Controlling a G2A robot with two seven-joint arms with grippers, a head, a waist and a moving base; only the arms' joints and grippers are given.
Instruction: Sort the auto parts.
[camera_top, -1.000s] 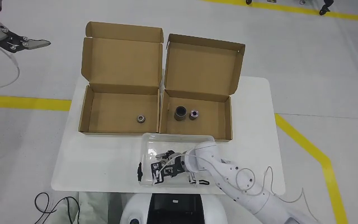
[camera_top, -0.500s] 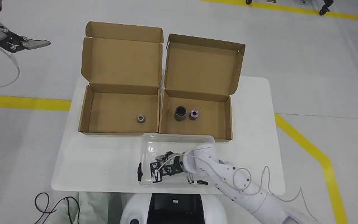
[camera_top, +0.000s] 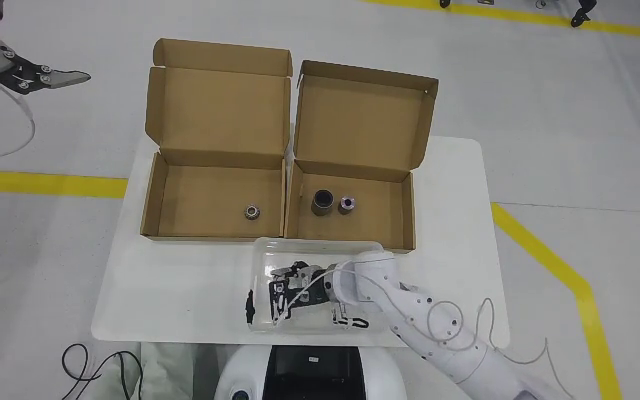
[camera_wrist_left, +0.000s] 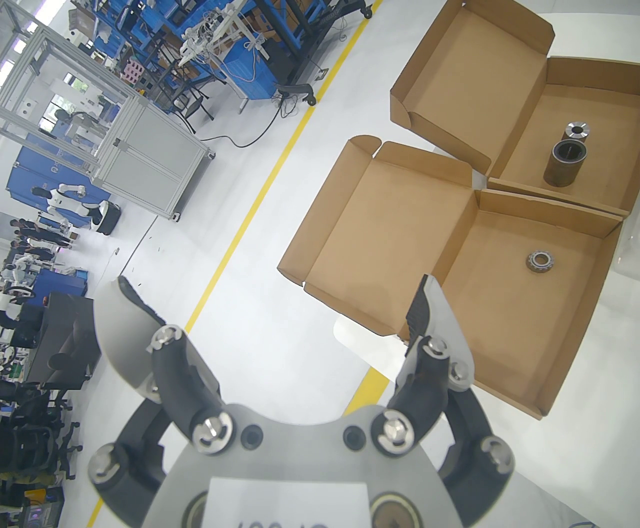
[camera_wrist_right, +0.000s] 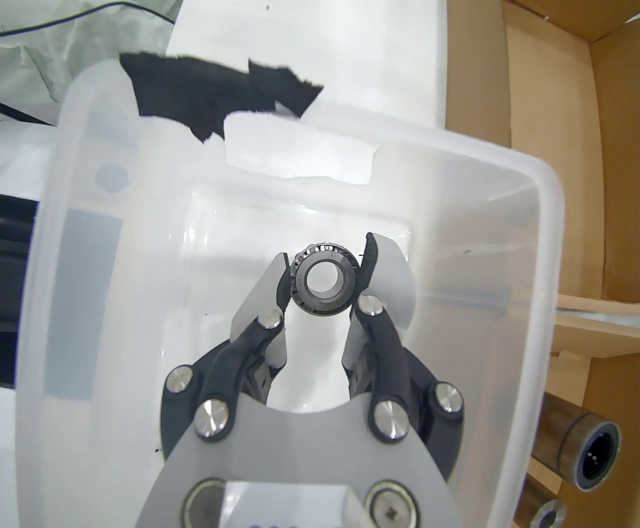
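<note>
One bearing (camera_wrist_right: 325, 306) clamped, right end effector (camera_wrist_right: 326, 265) shifted — slightly

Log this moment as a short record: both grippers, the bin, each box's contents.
right gripper: inside the clear bin, shut on a bearing
left gripper: open, holding nothing, out beyond the table
left box: lid open, one small bearing ring
right box: lid open, a dark sleeve with a smaller bushing beside it
</note>
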